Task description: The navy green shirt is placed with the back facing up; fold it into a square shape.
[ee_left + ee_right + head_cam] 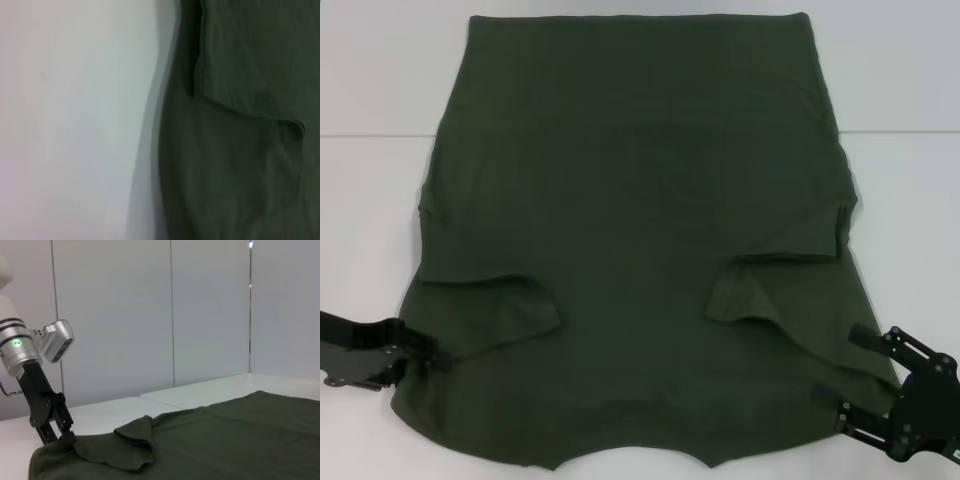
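White surface (910, 200): navy green shirt (640, 220) spread plain side up, both sleeves folded inward, collar end nearest the robot. Left pincer (432, 355) is closing on a near shoulder edge; right pincer is open and raised. Lengthwise folds into a square appear outstanding.

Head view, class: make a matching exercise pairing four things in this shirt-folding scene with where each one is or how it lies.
Things:
1. navy green shirt
2. left gripper
3. right gripper
4. table

Places or states:
A. at the shirt's near right edge
B. white, lying under the cloth
C. spread out, both sleeves folded inward
D. at the shirt's near left edge

Pairs: 1-C, 2-D, 3-A, 4-B
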Available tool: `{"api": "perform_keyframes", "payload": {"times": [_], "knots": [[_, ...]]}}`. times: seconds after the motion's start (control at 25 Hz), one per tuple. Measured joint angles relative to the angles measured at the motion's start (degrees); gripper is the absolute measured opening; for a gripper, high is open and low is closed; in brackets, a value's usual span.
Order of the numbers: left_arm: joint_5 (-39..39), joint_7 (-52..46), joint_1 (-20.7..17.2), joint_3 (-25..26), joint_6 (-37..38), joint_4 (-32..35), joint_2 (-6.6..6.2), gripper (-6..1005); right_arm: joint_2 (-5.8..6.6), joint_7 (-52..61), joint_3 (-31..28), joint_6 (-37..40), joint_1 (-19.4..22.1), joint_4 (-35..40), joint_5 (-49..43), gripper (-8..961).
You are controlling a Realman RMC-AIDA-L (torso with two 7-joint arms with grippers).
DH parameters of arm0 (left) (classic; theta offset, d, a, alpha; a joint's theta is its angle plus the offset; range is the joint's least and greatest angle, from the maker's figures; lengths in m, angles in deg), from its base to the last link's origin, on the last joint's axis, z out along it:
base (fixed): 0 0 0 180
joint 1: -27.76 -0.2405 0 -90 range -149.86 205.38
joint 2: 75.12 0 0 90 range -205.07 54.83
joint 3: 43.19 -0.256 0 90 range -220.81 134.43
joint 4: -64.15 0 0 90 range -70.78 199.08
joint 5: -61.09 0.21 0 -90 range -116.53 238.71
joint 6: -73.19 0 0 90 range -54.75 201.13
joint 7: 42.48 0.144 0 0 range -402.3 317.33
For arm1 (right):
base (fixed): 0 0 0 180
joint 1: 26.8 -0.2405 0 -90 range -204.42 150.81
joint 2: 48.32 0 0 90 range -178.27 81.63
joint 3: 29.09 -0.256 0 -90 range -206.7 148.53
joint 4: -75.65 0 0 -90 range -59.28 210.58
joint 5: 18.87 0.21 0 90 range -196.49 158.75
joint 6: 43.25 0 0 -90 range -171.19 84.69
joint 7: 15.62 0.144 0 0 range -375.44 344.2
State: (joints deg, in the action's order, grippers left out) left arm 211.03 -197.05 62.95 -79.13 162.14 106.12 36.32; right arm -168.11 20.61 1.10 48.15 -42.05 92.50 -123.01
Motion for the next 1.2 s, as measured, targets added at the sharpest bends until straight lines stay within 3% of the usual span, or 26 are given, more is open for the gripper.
{"api": "perform_keyframes", "payload": {"times": [0.08, 0.24, 0.64, 0.8, 0.96, 1.2], "knots": [[0.0, 0.2, -0.1, -0.1, -0.1, 0.4, 0.09, 720, 0.03, 0.0, -0.3, 0.3, 0.1, 0.0, 0.0, 857], [0.1, 0.7, -0.3, -0.4, -0.2, 0.6, 0.37, 457, 0.09, 0.1, -0.5, 0.5, 0.1, 0.0, 0.0, 856], [0.6, 0.7, -0.4, -1.1, -0.4, 0.6, 0.26, 139, 0.18, 5.6, -1.7, 1.7, 0.2, 1.4, 0.0, 856], [-0.6, 2.8, -0.4, 1.2, 0.9, 0.6, -0.28, 20, 0.28, 22.2, -4.6, 4.9, 0.9, 9.5, -0.1, 856], [-2.8, 6.8, -0.4, 5.3, 2.5, -0.1, -0.78, 20, 1.23, 49.8, -5.2, 5.0, 0.7, 21.1, -3.2, 856], [-5.3, 12.7, -0.5, 7.0, 3.1, -0.8, -0.86, 19, 6.35, 84.8, -5.0, 9.2, -4.6, 33.1, -19.3, 856]]}}
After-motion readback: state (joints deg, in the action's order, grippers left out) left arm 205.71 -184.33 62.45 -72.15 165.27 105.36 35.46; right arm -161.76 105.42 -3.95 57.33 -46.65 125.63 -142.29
